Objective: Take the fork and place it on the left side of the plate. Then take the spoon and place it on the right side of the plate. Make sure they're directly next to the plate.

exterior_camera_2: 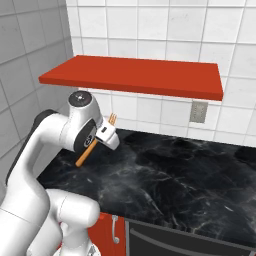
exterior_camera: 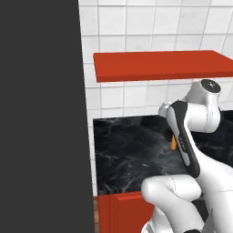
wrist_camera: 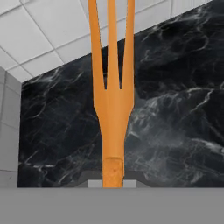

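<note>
The slim bright-orange fork (exterior_camera_2: 90, 148) is lifted off the black marble bench (exterior_camera_2: 190, 175), pinched in the jaws of the white two-finger gripper (exterior_camera_2: 100, 137). In the right base view it slants, its tines up by the white tiled wall (exterior_camera_2: 150, 25) and its handle end pointing down toward the bench. The hand view has the tines (wrist_camera: 111, 48) rising straight ahead over the dark stone and the tiles.

A flat red shelf (exterior_camera_2: 135, 75) hangs on the wall above the bench, just over the gripper. A grey wall socket (exterior_camera_2: 198, 112) sits under its right end. Red cabinet fronts (exterior_camera: 123, 211) run below the bench edge. A tall dark panel (exterior_camera: 41, 113) stands along the left of the left base view.

In that view the arm's white and dark links cover most of the fork, leaving an orange sliver (exterior_camera: 173, 143). In the hand view, the fork's handle runs out of sight at the bottom.
</note>
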Controlling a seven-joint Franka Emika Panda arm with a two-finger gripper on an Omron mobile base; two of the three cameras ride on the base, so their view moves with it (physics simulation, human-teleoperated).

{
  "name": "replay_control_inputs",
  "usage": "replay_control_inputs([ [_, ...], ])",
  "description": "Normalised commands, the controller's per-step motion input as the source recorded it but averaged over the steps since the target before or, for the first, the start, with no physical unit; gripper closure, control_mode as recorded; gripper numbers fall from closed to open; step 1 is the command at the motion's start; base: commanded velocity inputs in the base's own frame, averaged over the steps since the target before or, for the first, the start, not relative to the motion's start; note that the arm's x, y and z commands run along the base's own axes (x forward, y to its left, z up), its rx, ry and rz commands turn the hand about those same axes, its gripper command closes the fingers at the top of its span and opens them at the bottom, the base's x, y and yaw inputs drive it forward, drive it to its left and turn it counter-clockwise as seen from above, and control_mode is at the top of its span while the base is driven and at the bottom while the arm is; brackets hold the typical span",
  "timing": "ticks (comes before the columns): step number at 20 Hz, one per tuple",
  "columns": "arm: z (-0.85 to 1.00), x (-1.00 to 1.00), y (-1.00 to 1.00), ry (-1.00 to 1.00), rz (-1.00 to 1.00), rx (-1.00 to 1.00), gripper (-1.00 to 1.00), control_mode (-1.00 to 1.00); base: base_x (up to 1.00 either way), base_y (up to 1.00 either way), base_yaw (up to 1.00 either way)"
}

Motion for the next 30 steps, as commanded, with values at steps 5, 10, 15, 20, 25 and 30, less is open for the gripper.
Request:
replay_control_inputs([
  [5, -0.02, -0.31, -0.01, -0.01, -0.05, 0.0, 1.0, 1.0, -0.15, -0.02, -0.02],
  [10, 0.0, 0.0, 0.0, 0.0, 0.0, 0.0, 1.0, 1.0, -0.8, -0.15, -0.15],
  [15, 0.0, 0.0, 0.0, 0.0, 0.0, 0.0, 1.0, 1.0, -0.56, -0.32, -0.21],
  [20, 0.0, 0.0, 0.0, 0.0, 0.0, 0.0, 1.0, 1.0, -0.32, -0.62, -0.23],
  [25, 0.0, 0.0, 0.0, 0.0, 0.0, 0.0, 1.0, 1.0, -0.03, -0.86, -0.22],
  [30, 0.0, 0.0, 0.0, 0.0, 0.0, 0.0, 1.0, 1.0, 0.0, -0.99, -0.17],
])
